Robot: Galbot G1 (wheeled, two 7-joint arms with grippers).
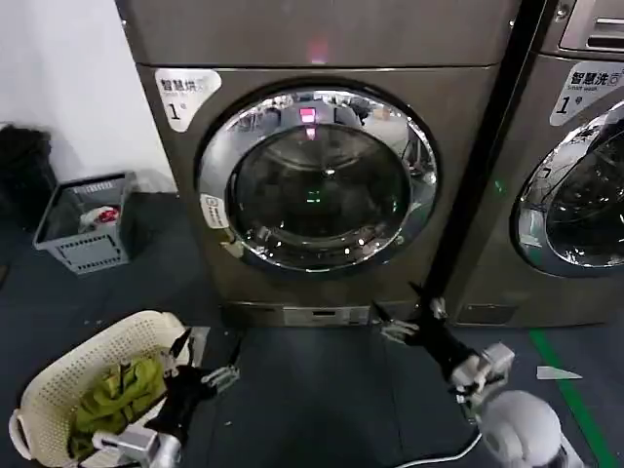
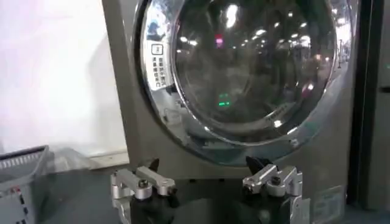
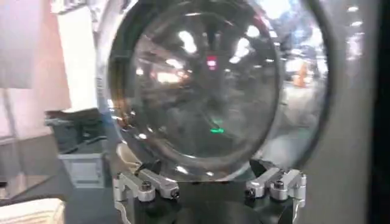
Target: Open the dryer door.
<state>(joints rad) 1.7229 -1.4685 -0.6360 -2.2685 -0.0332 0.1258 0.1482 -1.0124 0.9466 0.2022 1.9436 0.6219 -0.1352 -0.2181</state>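
The dryer (image 1: 322,39) is a bronze-grey front loader with a white sticker marked 1. Its door (image 1: 317,177), a chrome ring around dark glass, sits flush with the front panel. The door (image 2: 244,67) also shows in the left wrist view and, as the door (image 3: 195,91), in the right wrist view. My left gripper (image 1: 205,357) hovers low over the floor at the left, open, holding nothing. My right gripper (image 1: 400,314) is open just below the door's lower right, close to the dryer's base. Both grippers, left (image 2: 204,170) and right (image 3: 204,173), face the door with nothing between the fingers.
A cream laundry basket (image 1: 58,385) with green cloth stands at my lower left. A grey crate (image 1: 86,222) sits by the white wall. A second grey machine (image 1: 575,166) stands to the right behind a black post (image 1: 478,175). Dark floor lies in front.
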